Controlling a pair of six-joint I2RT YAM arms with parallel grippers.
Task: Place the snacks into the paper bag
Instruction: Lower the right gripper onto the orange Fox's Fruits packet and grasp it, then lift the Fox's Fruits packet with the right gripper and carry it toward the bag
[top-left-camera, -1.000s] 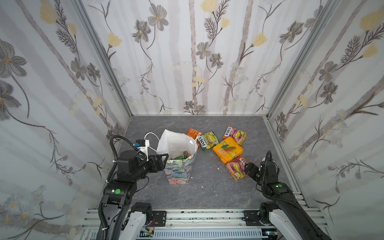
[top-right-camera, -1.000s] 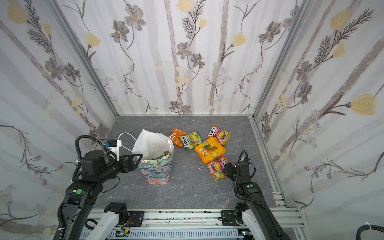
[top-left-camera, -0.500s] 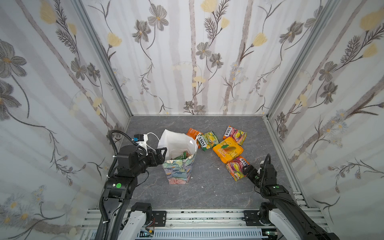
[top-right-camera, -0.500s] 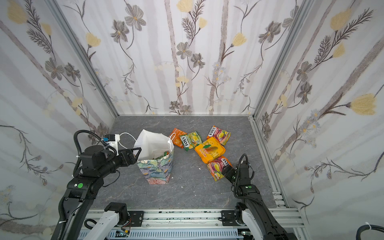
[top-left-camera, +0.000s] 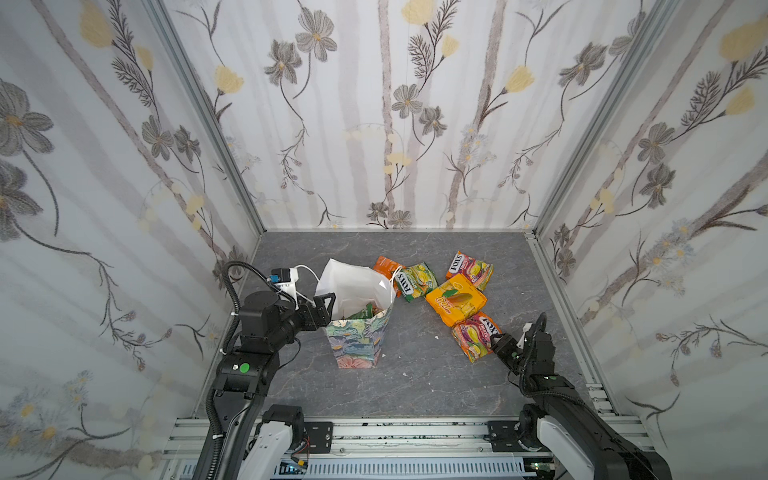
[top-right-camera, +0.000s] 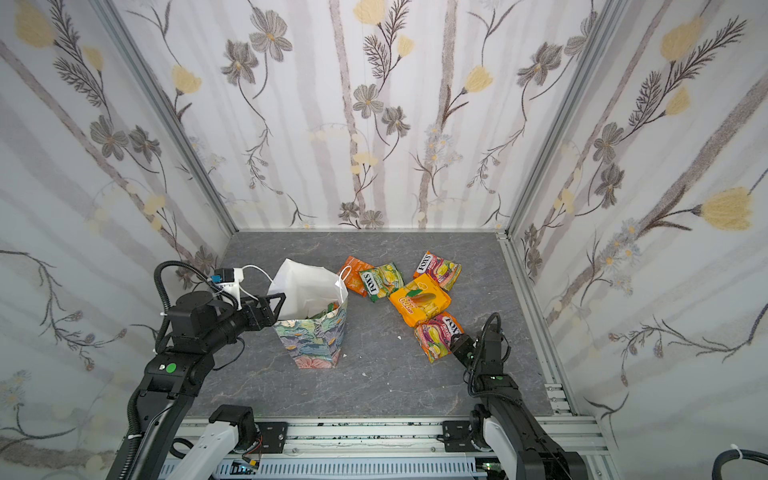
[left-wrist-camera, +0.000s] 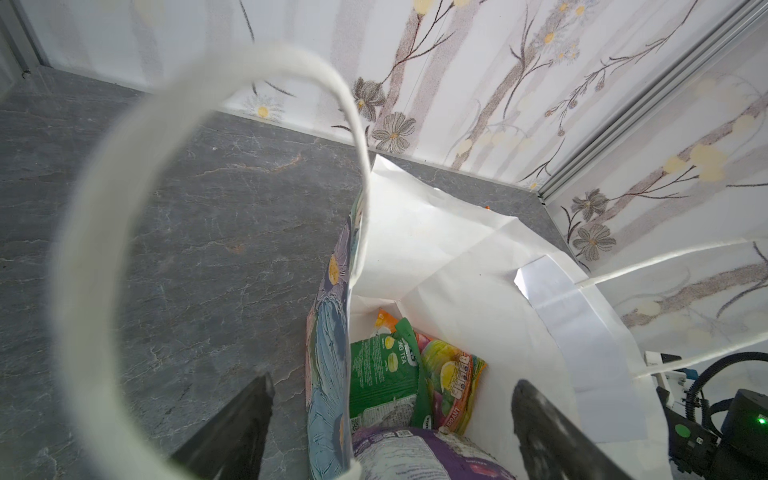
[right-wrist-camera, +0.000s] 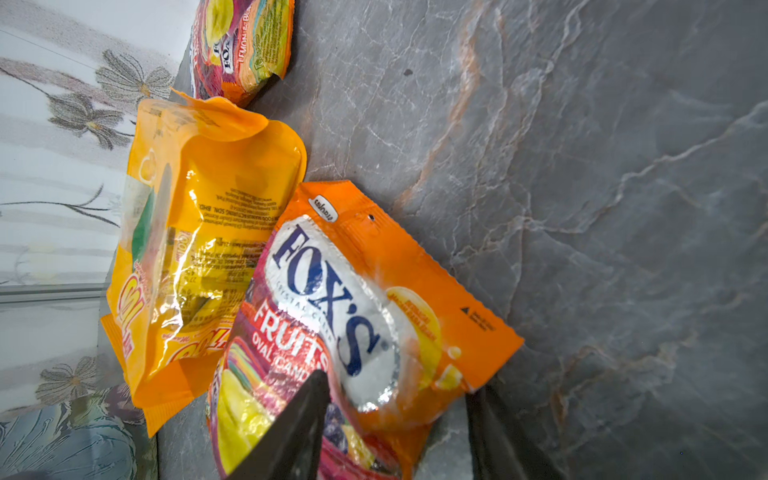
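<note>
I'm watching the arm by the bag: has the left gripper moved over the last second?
Yes, slightly. Against the paper bag, which has stayed put, the left gripper has shifted upward in a top view, from its printed side to its rim.

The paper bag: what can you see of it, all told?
The paper bag stands upright on the grey table, mouth open. Outside is pastel floral print, inside plain white, with white cord handles. A green packet and a purple packet lie inside, among others. The open left gripper straddles one wall.
</note>
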